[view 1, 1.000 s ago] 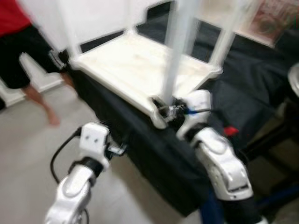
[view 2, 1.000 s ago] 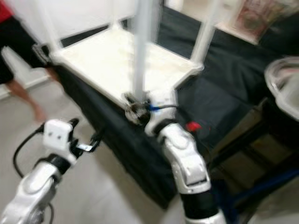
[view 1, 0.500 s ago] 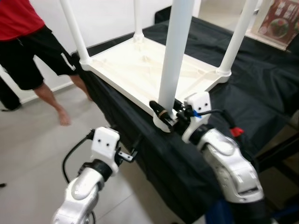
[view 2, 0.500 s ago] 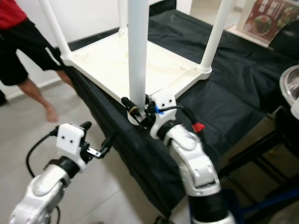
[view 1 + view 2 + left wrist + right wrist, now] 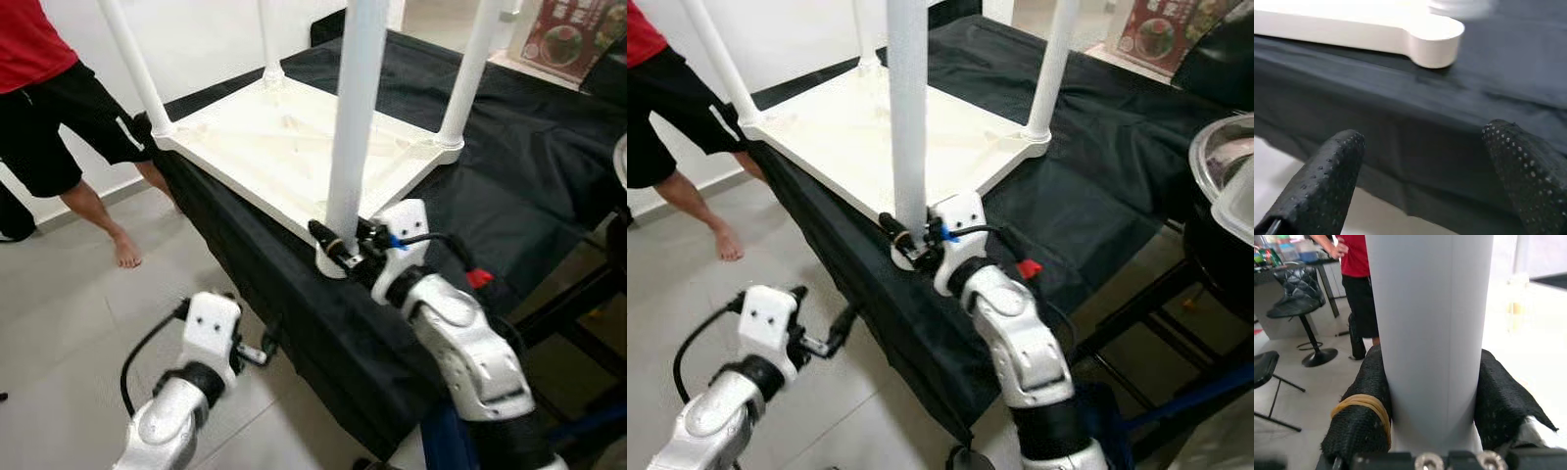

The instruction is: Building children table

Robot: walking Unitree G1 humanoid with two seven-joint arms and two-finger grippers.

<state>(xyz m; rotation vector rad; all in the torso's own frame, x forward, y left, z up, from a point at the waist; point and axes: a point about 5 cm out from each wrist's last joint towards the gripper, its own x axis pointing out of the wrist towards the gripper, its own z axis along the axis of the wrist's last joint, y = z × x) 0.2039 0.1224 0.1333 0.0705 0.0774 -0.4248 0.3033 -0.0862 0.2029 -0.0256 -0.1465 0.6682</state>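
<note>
A white children's table (image 5: 284, 147) lies upside down on a black-draped table, its legs pointing up. My right gripper (image 5: 338, 247) is shut on the base of the nearest leg (image 5: 353, 117), at the tabletop's near corner. In the right wrist view the black fingers (image 5: 1364, 401) press both sides of that leg (image 5: 1430, 333). My left gripper (image 5: 257, 348) hangs low beside the hanging cloth, open and holding nothing. In the left wrist view its fingertips (image 5: 1327, 181) stand wide apart below the rounded corner (image 5: 1432, 44) of the tabletop.
A person (image 5: 49, 98) in a red shirt and black shorts stands barefoot on the tiled floor at the far left. The black cloth (image 5: 509, 166) drapes over the table's edge. A metal bowl (image 5: 1225, 157) sits at the right. Black stools (image 5: 1298, 308) stand behind.
The camera has steadied and shifted. My left arm has dropped a little lower toward the floor. My right gripper has stayed shut on the near leg.
</note>
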